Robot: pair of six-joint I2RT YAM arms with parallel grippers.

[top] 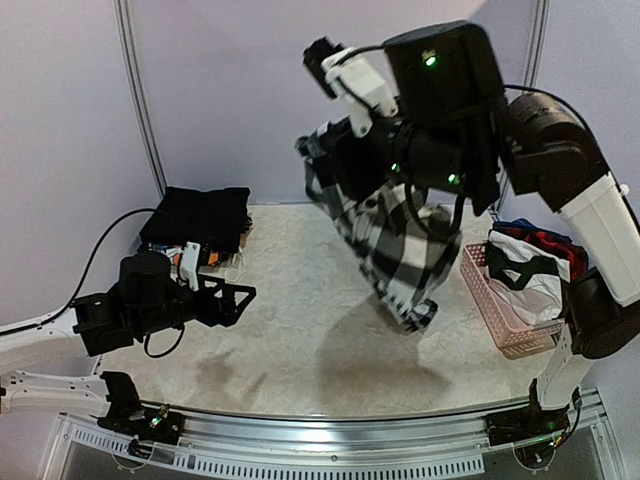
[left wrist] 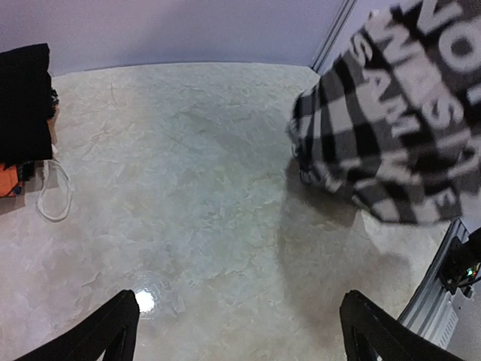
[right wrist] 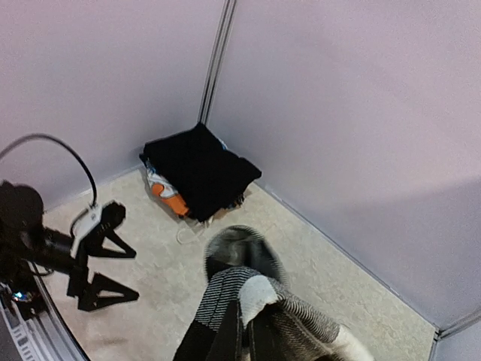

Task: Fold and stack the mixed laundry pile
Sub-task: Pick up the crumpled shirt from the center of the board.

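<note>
My right tool (right wrist: 242, 335) is clamped on an edge of the black-and-white checked garment (top: 395, 250). It is raised high so the cloth hangs free over the middle of the bench (top: 300, 350). I judge that this lets it fall open before I lay it flat to fold. The right arm is reared up, its forearm reaching left across the bench. The left tool (top: 238, 300) gapes wide and holds nothing. It sits low over the near left, arm almost level, placed to catch a hanging corner. The folded stack (top: 197, 215), black piece on top, sits far left. The unfolded laundry (top: 530, 260) waits in the pink basket (top: 487, 300) on the right.
</note>
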